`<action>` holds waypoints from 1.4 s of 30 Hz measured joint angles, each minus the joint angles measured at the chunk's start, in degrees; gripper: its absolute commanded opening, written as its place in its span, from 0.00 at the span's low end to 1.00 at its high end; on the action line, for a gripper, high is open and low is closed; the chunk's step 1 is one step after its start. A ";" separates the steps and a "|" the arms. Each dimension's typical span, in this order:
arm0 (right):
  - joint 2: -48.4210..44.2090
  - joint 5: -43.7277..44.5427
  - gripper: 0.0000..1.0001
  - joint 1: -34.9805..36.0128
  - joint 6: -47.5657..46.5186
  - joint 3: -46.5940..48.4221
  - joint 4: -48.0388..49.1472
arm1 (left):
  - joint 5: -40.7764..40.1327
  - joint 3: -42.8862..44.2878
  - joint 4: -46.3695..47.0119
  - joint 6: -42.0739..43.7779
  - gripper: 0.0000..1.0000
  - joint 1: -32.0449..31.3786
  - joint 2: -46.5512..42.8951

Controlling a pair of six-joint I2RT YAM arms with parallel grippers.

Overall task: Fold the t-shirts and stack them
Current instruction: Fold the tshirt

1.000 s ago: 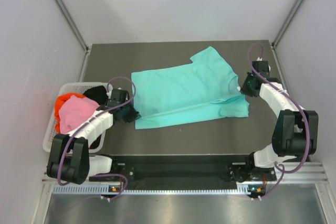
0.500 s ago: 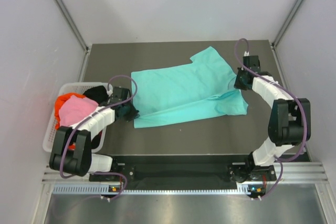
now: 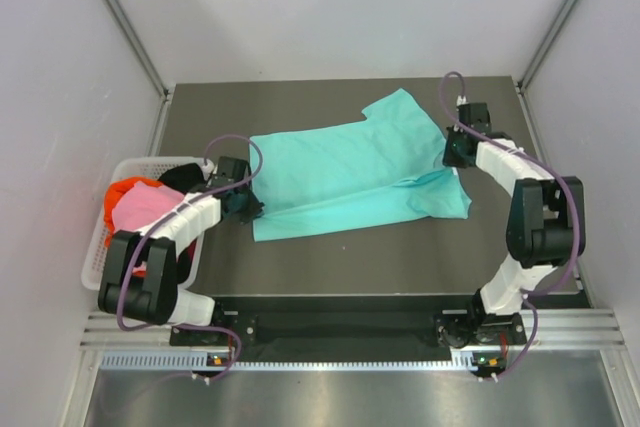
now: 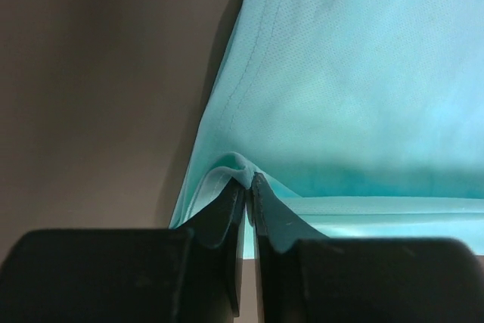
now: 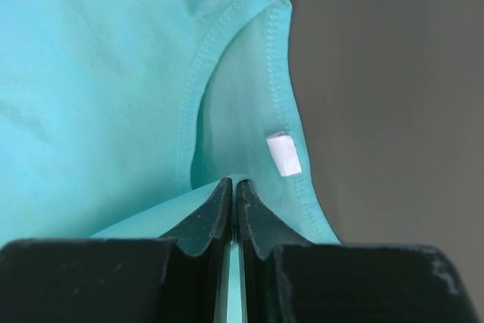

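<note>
The teal t-shirt (image 3: 345, 172) lies spread on the dark table, its near long edge folded over. My left gripper (image 3: 246, 205) is shut on the shirt's hem at its left end; in the left wrist view the cloth (image 4: 348, 73) bunches between the fingertips (image 4: 247, 184). My right gripper (image 3: 453, 157) is shut on the shirt at its right end by the neck. In the right wrist view its tips (image 5: 233, 187) pinch a fold just below the collar and a white label (image 5: 283, 153). The pink (image 3: 145, 212), red-orange (image 3: 124, 190) and black (image 3: 182, 177) shirts lie in the basket.
The white lattice basket (image 3: 105, 237) stands at the table's left edge beside my left arm. Grey walls enclose the table on the left, right and far sides. The table's near edge meets the arms' mounting rail (image 3: 340, 322).
Both grippers have moved away from me, carrying the shirt's near edge up over the body. The right gripper has shifted only a little, staying by the neck area; the fold has widened.
</note>
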 measured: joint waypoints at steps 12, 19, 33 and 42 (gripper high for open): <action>5.33 -0.74 0.17 3.13 -4.31 9.77 -2.23 | -6.75 5.44 -5.09 1.14 0.34 -1.84 0.50; 5.33 1.11 0.37 3.61 -4.94 12.00 -5.29 | -12.13 9.44 -6.45 2.38 0.44 -13.51 -2.82; -12.46 -2.95 0.38 -11.85 21.44 -9.29 -12.07 | -6.91 1.60 -3.76 0.11 0.40 -16.50 -2.27; -13.25 -6.32 0.38 -13.27 29.42 -17.33 -9.25 | -8.52 1.49 -2.71 0.09 0.38 -16.50 3.39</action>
